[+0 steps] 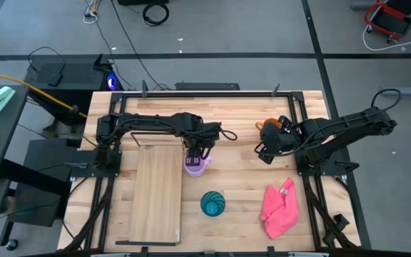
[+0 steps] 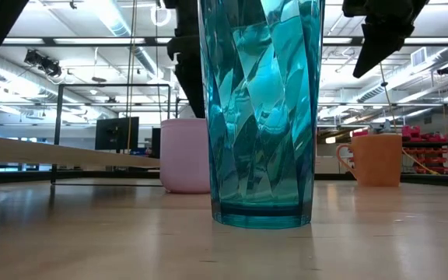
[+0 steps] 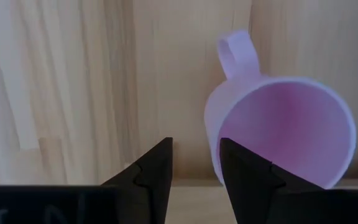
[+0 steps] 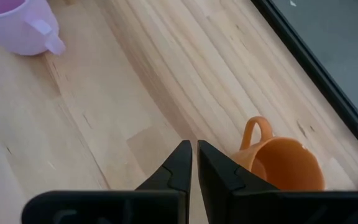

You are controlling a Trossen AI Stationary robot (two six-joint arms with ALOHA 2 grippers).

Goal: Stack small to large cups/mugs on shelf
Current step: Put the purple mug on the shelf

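So the left gripper [image 3: 194, 171] hangs right above the lilac mug [image 3: 284, 134], jaws spread, one finger just inside its rim. Right gripper [image 4: 194, 165] hovers beside the orange mug [image 4: 284, 163], jaws nearly pressed together, holding nothing.

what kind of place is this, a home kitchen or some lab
Most likely a robotics lab or workshop: a wooden worktable in a black metal frame, a grey concrete floor with loose cables, and exposed ceiling ducts with strip lights.

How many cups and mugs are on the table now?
3: a lilac plastic mug beside the shelf under the left gripper, a faceted teal cup mid-table, an orange mug by the right gripper.
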